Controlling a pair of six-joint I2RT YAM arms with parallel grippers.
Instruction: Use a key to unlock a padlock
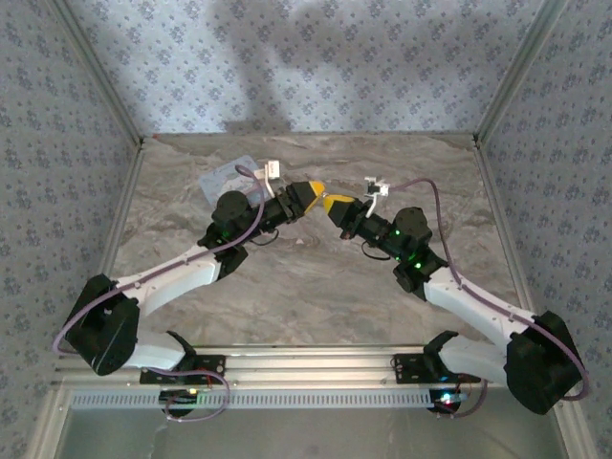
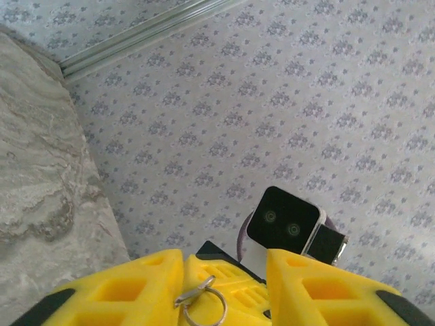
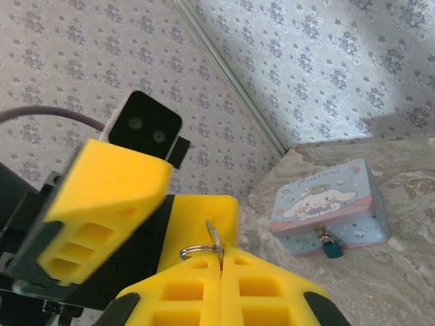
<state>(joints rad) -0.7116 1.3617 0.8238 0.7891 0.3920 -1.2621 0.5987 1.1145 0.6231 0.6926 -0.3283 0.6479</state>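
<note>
Above the counter (image 1: 316, 287), the right tool (image 3: 221, 268), pressed together, pinches a ringed key (image 3: 213, 235). The left tool (image 2: 224, 272), fingers parted, straddles it. Padlock (image 3: 331, 248) hangs on a box (image 3: 326, 200).

Key mostly buried, lock too small to read

The silver metal key (image 3: 213, 234) shows just its top end and wire ring (image 3: 196, 252); the rest is sunk between the closed yellow fingers of the right gripper (image 3: 221, 261). The small dark padlock (image 3: 332, 248) on the pale blue cartoon-printed box (image 3: 326, 197) is too small to make out its keyhole. The frame's bottom edge cuts off the left gripper (image 2: 224, 278).
</note>
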